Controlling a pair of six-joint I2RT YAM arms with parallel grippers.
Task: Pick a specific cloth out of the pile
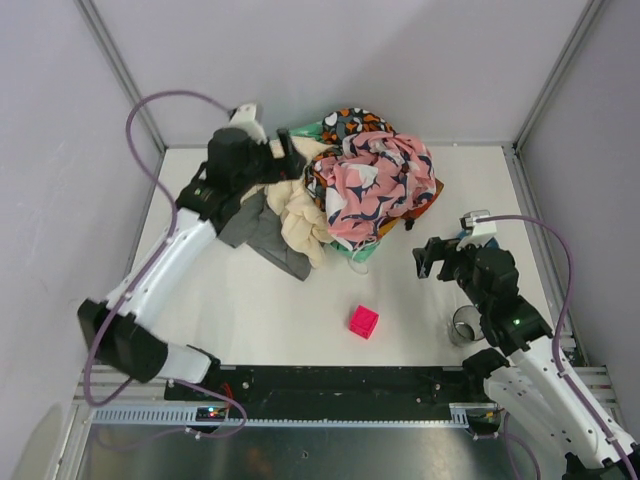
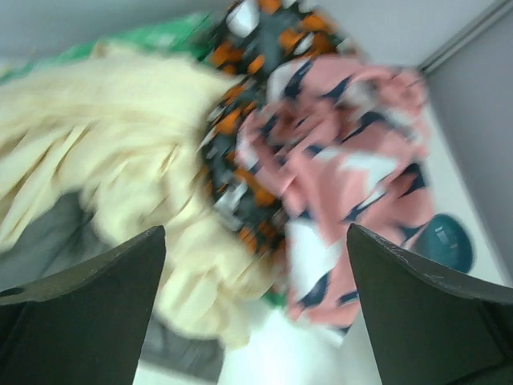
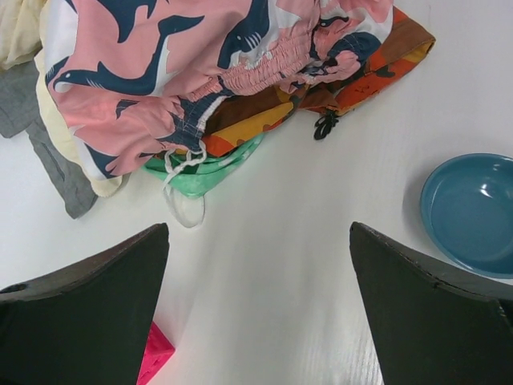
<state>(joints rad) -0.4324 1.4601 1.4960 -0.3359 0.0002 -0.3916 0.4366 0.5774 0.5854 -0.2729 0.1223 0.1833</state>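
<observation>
Left wrist — left pincer (image 2: 255, 241) spread wide by pile (image 2: 321, 152) — right pincer (image 3: 258, 233) spread too.

Reaching far forward with the left arm, left hand (image 1: 287, 155) turned rightward, fingers spread wide. Holding the right arm bent and nearer, right hand (image 1: 428, 257) aimed forward-left, fingers likewise wide apart.

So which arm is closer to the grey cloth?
The left. The left arm reaches over the pile's edge, right beside the grey cloth. The right arm sits across the table, beyond the pink cloth.
</observation>
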